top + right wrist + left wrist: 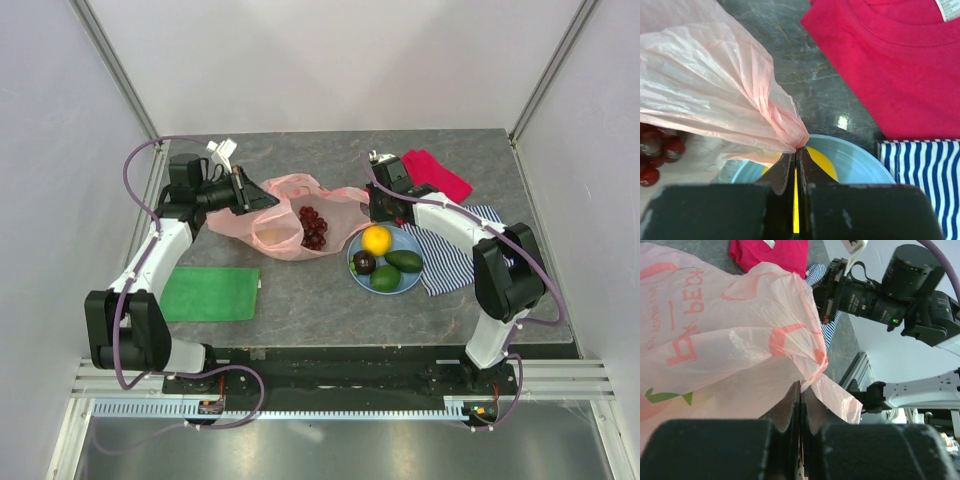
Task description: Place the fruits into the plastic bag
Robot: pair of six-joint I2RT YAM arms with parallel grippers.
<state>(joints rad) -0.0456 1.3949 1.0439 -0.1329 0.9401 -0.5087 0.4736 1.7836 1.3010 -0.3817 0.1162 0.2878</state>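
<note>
Pink, thin, translucent plastic carrier bag [285, 215] lies crumpled near the middle of the grey stone-pattern table [300, 310], between the two arms. The left fingers [262, 198] are closed flat on a gathered fold at the bag's left edge. The right fingers [369, 213] are likewise pinched shut on a twisted strand of film at its right edge, just over the rim of the light blue round plate [400, 287]. Both hold film only, no fruit. The dark red grape bunch [313, 228] already sits inside the bag. On the plate, packed close together, are the yellow-orange round citrus [377, 240], dark purple-brown round fruit [364, 262], green avocado [405, 261] and round green lime [385, 277]. Judgement on handling: the bag is near weightless, limp, crinkly and slick. It will likely sag shut unless the two pinches are drawn apart, and a hard pull could stretch or tear it. The best holds are the bunched rim or loop handles. The plated fruits look firm and smooth, so apt to roll; each should be gripped across its middle. Grapes bruise easily. The red folded cloth [437, 172], blue-and-white striped cloth [460, 255] and green cloth [210, 293] are not involved.
</note>
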